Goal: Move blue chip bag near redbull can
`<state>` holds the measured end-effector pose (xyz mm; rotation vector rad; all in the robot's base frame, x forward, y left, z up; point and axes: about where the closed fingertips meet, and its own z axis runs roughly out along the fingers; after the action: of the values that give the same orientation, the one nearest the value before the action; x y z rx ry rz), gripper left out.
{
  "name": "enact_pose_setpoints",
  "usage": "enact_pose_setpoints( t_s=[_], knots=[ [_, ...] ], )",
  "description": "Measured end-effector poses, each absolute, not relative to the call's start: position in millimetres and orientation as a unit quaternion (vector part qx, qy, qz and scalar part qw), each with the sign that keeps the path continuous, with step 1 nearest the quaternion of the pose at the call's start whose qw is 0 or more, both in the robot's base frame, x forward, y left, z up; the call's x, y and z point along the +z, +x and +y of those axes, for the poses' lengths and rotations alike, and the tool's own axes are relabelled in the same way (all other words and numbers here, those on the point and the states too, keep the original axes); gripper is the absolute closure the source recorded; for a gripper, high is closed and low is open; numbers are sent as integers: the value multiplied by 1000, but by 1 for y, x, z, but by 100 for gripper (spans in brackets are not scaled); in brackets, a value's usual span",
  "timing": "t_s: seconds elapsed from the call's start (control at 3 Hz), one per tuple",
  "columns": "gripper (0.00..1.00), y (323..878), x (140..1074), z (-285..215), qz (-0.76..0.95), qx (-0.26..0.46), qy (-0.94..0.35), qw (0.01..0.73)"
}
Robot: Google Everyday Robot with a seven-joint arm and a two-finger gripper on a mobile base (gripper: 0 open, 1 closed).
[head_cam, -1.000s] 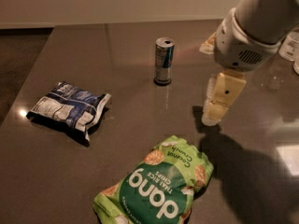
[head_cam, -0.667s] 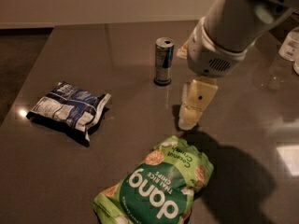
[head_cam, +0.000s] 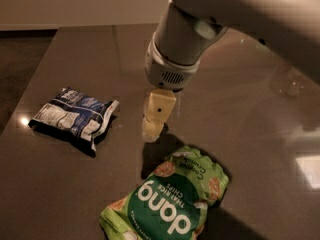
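So the arm [head_cam: 185, 39] swings left across the table compared to a second ago. The gripper [head_cam: 151, 129] was off to the right of the redbull can, and now it hangs between the blue chip bag [head_cam: 72, 115] and the green dang bag [head_cam: 167, 201], just above the dang bag's top edge and way closer to the blue one than before. The can is now completely hidden behind the arm's fat wrist, which fills much more of the view.

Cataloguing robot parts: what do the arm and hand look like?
The hand, beside the blue chip bag, is a pale yellow block with one black dot. Its wrist is a white cylinder with a vent grille; the arm is smooth off-white.
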<state>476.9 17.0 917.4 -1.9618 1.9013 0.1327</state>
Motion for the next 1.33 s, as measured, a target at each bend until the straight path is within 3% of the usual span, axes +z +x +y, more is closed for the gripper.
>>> enact_pose_setpoints(
  t_s=[0.67,1.33],
  knots=[
    [0,490,884,88,675,58,-711,190],
    [0,496,854,127,670,64,-722,164]
  ],
)
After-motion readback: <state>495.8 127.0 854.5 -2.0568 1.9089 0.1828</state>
